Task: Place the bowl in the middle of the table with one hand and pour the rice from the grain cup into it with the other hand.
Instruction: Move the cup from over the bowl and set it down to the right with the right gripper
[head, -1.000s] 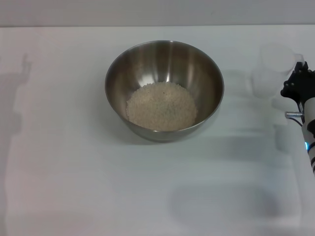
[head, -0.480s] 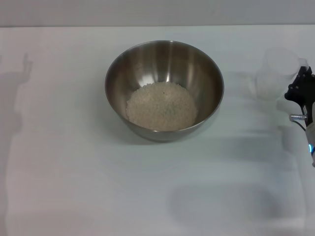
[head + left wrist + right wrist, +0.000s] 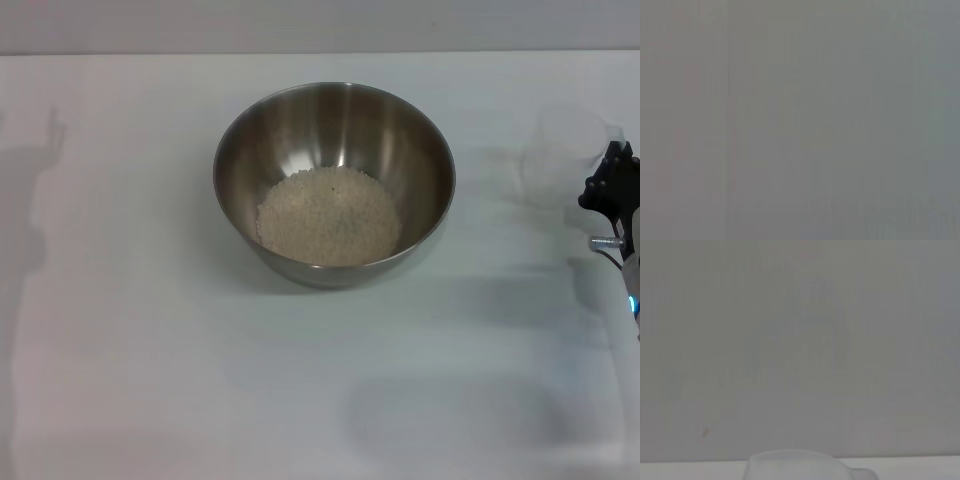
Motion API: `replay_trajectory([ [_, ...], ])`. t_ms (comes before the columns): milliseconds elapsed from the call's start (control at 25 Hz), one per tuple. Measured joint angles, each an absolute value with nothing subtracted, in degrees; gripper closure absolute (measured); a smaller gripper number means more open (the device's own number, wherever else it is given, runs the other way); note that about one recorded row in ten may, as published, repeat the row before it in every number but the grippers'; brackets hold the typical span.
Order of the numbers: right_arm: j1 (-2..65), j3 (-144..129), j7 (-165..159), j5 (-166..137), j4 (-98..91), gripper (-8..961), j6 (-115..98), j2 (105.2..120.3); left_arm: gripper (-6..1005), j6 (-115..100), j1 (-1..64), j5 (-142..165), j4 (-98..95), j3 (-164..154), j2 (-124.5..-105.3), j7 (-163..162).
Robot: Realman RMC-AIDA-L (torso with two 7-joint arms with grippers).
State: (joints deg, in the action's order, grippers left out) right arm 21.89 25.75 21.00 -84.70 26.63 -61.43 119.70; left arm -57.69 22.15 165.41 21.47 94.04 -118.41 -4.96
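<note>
- bowl [image 3: 334, 180] sits near the middle of the table [image 3: 140, 350], upright, with a mound of rice [image 3: 328, 215] across its bottom.
- grain cup [image 3: 565, 155] stands at the table's right side, well apart from the bowl; it looks empty, though its clear wall nearly blends into the white top. the right wrist view catches only its rim.
- right claw [image 3: 612, 188] is just beside the cup on the handle side. whether it grips the handle or has let go, i cannot tell; the fingers are hidden behind the black body.
- left claw is out of every view (the left wrist view shows plain grey).
- judgement: pouring looks done, the cup being set down or released.
- handling: the empty cup should be very light, thin plastic, easy to tip or nudge; the side handle is the sure hold.
- the steel bowl is stiff, smooth and likely slippery; take it by the rim, now heavier with grain.
</note>
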Motion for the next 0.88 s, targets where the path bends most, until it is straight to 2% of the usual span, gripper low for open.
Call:
replay_trajectory([
  [880, 22.5, 25.8, 21.0, -84.9, 24.3, 940, -58.0, 119.66, 299, -57.6, 22.6, 165.4, 21.4, 93.7, -118.46, -4.9],
])
